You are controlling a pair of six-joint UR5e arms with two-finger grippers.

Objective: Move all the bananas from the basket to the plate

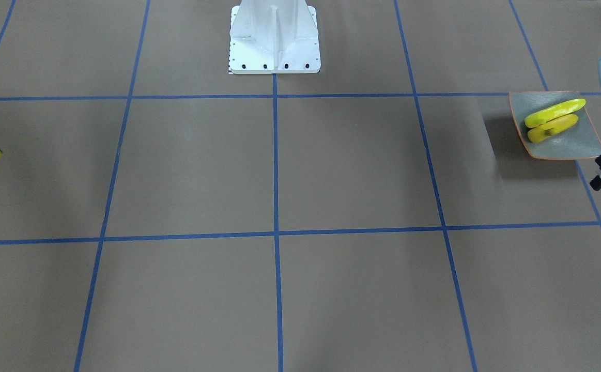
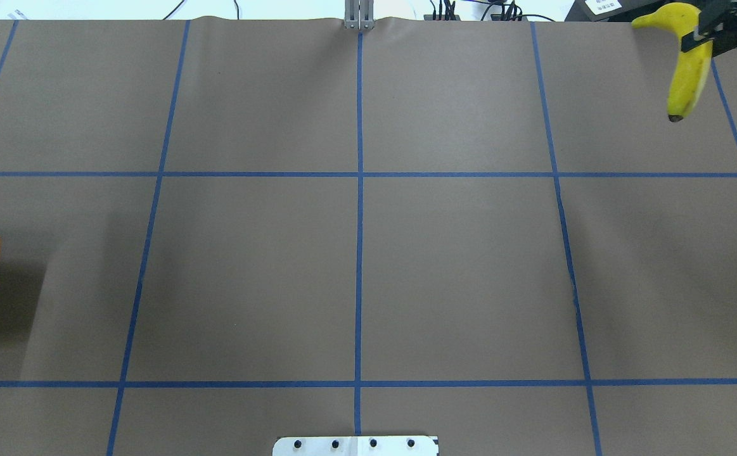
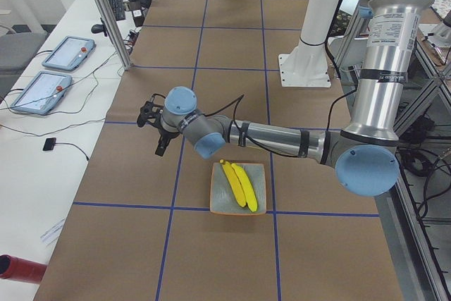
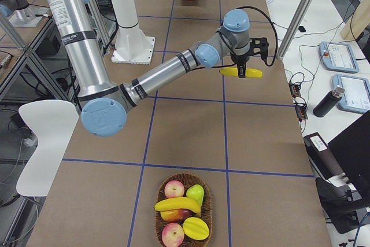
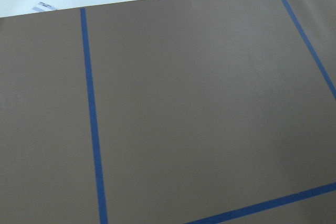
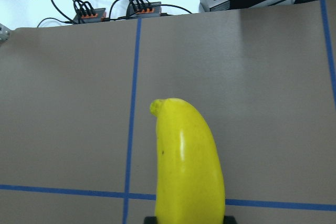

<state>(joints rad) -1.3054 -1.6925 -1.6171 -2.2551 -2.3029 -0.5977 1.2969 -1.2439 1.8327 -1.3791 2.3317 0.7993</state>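
One banana (image 2: 685, 69) hangs in the air, clamped in the right end effector (image 2: 692, 39). It is above the surface (image 2: 355, 266), near the far edge on the robot's right half, well apart from both basket and plate. The fingers grip it around the middle, and the stem end droops lower.

Judging by the gloss it's prob. hard plastic: light, stiff, not fragile. It also looks slick and rounded, so it could swivel or slip btwn the fingers. A hold across the thick middle, w/ fingers crossing the curve, looks safest.

Two bananas (image 1: 553, 120) lie side by side, touching, on the plate (image 1: 584, 147). This is a grey-green dish w/ a thin orange rim at the robot's left end of the surface. A fourth banana (image 4: 177, 205) lies in the basket (image 4: 156, 224) at the right end, on top of apples (image 4: 173, 189) and other fruit. Task looks approx half done, w/ the third in transit.

The right arm (image 4: 162, 73) is stretched long and low across the surface, w/ its wrist turned so the end effector points down. The left arm (image 3: 275, 135) is also stretched out low. The left end effector (image 3: 159, 142) hangs near the plate on the operators' side and holds nothing visible. Can't tell whether its fingers are apart or together.
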